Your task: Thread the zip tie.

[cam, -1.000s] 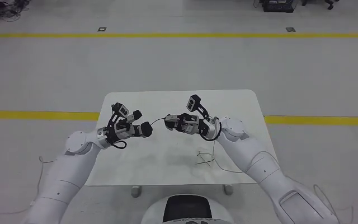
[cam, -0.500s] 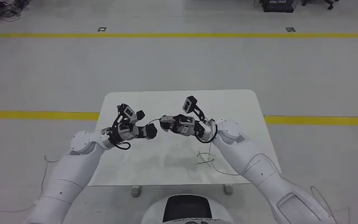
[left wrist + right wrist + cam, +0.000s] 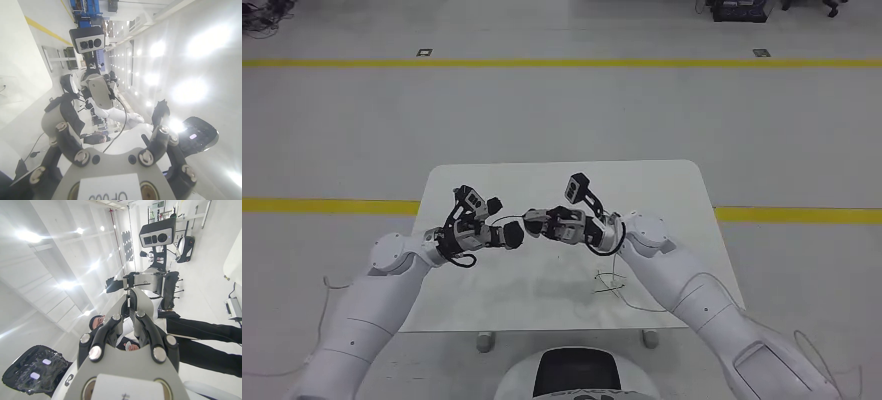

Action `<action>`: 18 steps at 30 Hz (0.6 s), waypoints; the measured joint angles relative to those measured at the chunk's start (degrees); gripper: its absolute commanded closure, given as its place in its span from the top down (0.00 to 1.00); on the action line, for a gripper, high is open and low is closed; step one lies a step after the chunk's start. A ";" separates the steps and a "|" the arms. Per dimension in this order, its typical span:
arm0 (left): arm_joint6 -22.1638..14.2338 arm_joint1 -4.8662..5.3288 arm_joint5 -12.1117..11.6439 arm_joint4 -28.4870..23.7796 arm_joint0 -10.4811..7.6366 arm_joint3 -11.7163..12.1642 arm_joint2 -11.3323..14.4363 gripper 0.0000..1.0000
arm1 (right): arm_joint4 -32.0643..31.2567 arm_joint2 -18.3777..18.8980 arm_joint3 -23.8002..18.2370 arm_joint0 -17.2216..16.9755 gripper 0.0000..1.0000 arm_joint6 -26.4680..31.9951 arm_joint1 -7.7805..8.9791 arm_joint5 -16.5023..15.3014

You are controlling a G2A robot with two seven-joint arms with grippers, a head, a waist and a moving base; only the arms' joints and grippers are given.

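Both arms have drawn closer over the white table (image 3: 662,190), tips now almost meeting. Pinched narrow, the right gripper (image 3: 532,221) holds the thin black zip tie (image 3: 123,117), whose strand curves between the wide-spread fingers of the left gripper (image 3: 509,234), ungripped there. Loose black strands (image 3: 608,281) lie on the table nearby.

Above a white rounded-corner table (image 3: 662,180), black left gripper (image 3: 510,234) and black right gripper (image 3: 533,222) tip to tip, nearly touching. Between them, thin black zip tie (image 3: 510,215) arching (barely traceable). Beside the right arm, loose tangle of thin dark ties (image 3: 609,283).
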 measured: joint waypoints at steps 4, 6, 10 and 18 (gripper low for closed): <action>0.08 -0.01 0.00 0.24 -0.03 0.11 0.02 0.62 | -1.86 0.05 0.26 0.29 0.00 0.21 0.04 0.58; 0.07 0.01 -0.03 0.53 -0.04 0.20 0.01 0.47 | -3.16 0.19 0.24 0.34 0.00 0.15 0.15 0.81; -0.13 0.05 -0.06 0.89 -0.02 0.28 -0.05 0.40 | -5.83 0.60 -0.21 0.35 0.00 -0.04 0.44 1.07; -1.30 0.14 0.80 1.44 -0.07 0.51 0.16 0.38 | -10.86 1.57 -1.93 0.14 0.00 -0.16 1.11 1.73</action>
